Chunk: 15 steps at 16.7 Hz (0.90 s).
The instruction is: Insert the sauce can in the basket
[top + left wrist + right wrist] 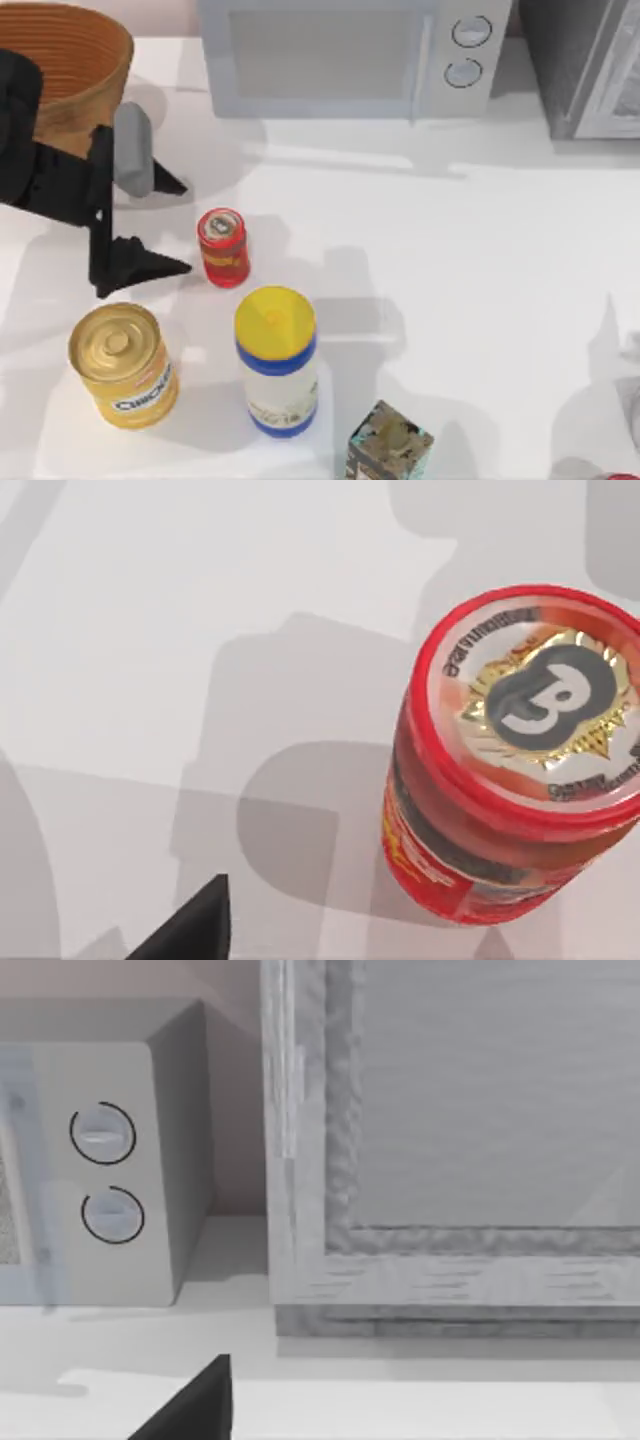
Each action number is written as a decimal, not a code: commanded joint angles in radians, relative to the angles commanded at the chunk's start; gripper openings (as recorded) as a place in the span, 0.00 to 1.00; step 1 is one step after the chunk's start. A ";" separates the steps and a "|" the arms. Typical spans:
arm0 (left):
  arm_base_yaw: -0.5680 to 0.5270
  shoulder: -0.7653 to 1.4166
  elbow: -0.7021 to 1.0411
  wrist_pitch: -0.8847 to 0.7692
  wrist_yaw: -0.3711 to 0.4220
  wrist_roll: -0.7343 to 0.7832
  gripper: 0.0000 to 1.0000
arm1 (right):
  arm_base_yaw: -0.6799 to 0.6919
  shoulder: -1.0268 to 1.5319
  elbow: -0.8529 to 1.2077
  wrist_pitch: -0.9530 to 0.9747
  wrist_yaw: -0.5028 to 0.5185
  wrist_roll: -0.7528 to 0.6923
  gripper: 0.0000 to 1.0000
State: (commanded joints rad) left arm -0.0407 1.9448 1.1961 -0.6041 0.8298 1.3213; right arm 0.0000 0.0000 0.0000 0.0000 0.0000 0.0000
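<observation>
The sauce can stands upright on the white table, small and red with a silver top. In the left wrist view the sauce can is close by, its printed lid facing the camera. My left gripper is open just left of the can, one black finger on the far side and one on the near side, neither touching it. One of its fingertips is seen low in the left wrist view. The orange-brown wicker basket sits at the far left corner, behind my left arm. My right arm's fingertip points toward the back of the table.
A gold-yellow can and a yellow-capped white bottle stand just in front of the sauce can. A small patterned box sits at the front edge. A microwave and a grey cabinet line the back.
</observation>
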 joint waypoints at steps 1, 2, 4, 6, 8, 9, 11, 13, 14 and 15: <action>-0.002 0.016 0.002 -0.003 0.013 0.009 1.00 | 0.000 0.000 0.000 0.000 0.000 0.000 1.00; -0.002 0.023 0.002 -0.005 0.019 0.013 1.00 | 0.000 0.000 0.000 0.000 0.000 0.000 1.00; -0.002 0.023 0.002 -0.005 0.019 0.013 1.00 | 0.000 0.000 0.000 0.000 0.000 0.000 1.00; 0.003 0.020 -0.001 -0.003 0.017 0.011 1.00 | 0.000 0.000 0.000 0.000 0.000 0.000 1.00; -0.006 0.019 0.011 -0.001 0.016 -0.003 1.00 | 0.000 0.000 0.000 0.000 0.000 0.000 1.00; -0.019 0.019 0.023 0.003 0.014 -0.023 1.00 | 0.000 0.000 0.000 0.000 0.000 0.000 1.00; -0.058 0.024 0.043 0.026 0.007 -0.075 1.00 | 0.000 0.000 0.000 0.000 0.000 0.000 1.00; -0.099 0.038 0.045 0.073 -0.003 -0.127 1.00 | 0.000 0.000 0.000 0.000 0.000 0.000 1.00; -0.115 0.049 0.039 0.106 -0.008 -0.149 1.00 | 0.000 0.000 0.000 0.000 0.000 0.000 1.00; -0.128 0.062 0.027 0.141 -0.012 -0.165 1.00 | 0.000 0.000 0.000 0.000 0.000 0.000 1.00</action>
State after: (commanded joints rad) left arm -0.1692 2.0072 1.2236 -0.4627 0.8180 1.1561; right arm 0.0000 0.0000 0.0000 0.0000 0.0000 0.0000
